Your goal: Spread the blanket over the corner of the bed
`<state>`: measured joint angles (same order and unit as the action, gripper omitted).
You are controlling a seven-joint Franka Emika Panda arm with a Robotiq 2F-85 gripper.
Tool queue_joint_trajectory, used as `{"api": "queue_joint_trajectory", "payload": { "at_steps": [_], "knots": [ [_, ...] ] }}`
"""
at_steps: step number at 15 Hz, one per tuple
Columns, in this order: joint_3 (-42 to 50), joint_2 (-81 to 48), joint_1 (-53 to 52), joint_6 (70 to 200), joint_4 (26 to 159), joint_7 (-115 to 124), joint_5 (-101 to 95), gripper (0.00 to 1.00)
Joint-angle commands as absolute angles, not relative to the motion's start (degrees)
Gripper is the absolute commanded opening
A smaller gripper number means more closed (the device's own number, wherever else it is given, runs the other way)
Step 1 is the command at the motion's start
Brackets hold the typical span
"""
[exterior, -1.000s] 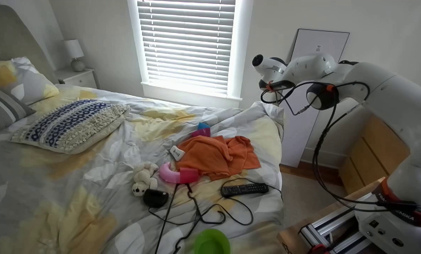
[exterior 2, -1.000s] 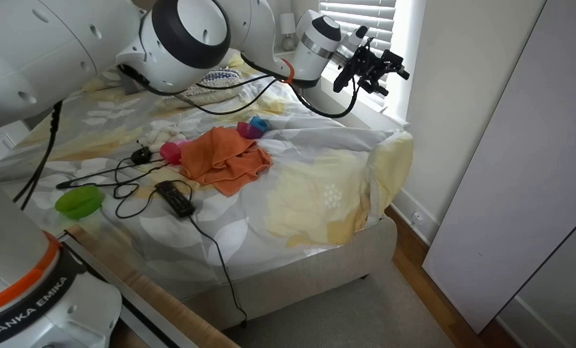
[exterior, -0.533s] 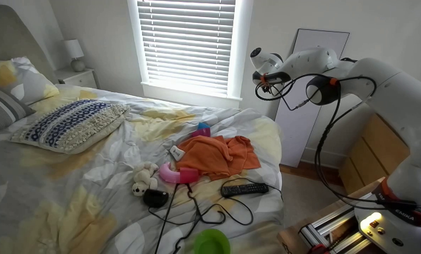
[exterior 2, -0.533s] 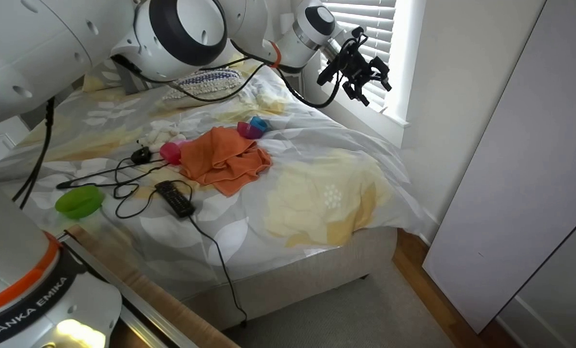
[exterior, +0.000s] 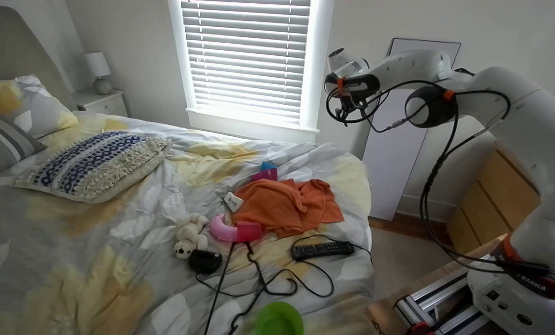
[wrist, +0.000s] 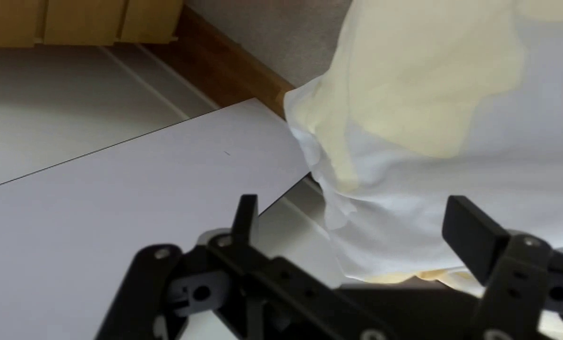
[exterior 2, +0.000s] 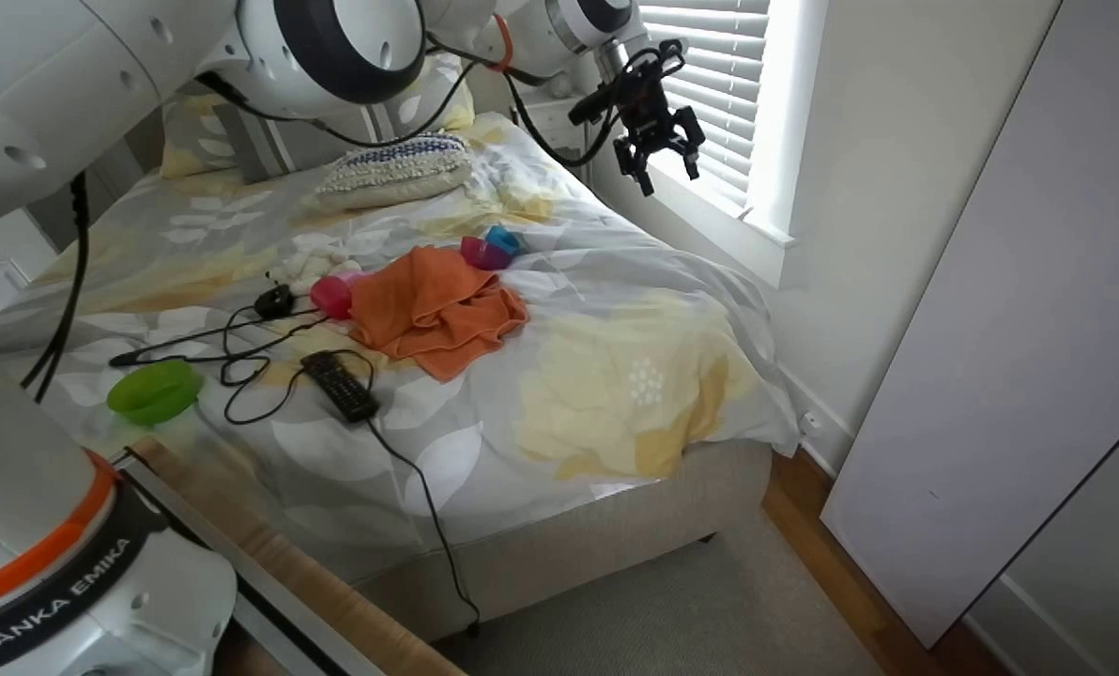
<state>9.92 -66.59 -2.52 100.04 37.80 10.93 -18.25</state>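
Gripper (exterior 2: 670, 183) has drawn back and tipped to point more downward since the earlier frame, and the blanket (exterior 2: 644, 376), which was sticking up, now drapes over the corner of the bed (exterior 2: 653, 512) below it. I'd call the spread nearly done. In an exterior view the window blinds (exterior 2: 721, 103) are behind the gripper, can't tell how close, so go easy that way. In an exterior view it's free air from the gripper down to the blanket, a leaning panel (exterior: 391, 172) stands beyond it, and the orange cloth (exterior: 287, 204) and remote (exterior: 323, 250) sit lower, apart from that corner, so no need to drag over them. Wrist view: fingers (wrist: 473, 233) wide apart, nothing gripped between them, blanket edge crumpled below. If it needs more, I'd pinch right at that hem, pull out past the corner, and lower it before letting go
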Motion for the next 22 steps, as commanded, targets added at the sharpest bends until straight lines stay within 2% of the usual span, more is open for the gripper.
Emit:
{"api": "queue_joint_trajectory", "payload": {
  "at_steps": [1,7,18,19,22],
  "knots": [
    [4.5,-58.4,-2.3,97.0,43.3,7.4,-12.8,1.00],
    [-3.2,-45.8,-1.3,93.9,52.0,0.5,-5.7,1.00],
    [-11.5,-23.8,6.1,91.3,79.2,-23.4,8.9,1.00],
    [-8.2,-29.6,2.2,89.9,70.1,-18.3,6.7,1.00],
    [-8.6,-26.0,3.7,89.9,75.1,-22.5,8.3,1.00]
  ]
}}
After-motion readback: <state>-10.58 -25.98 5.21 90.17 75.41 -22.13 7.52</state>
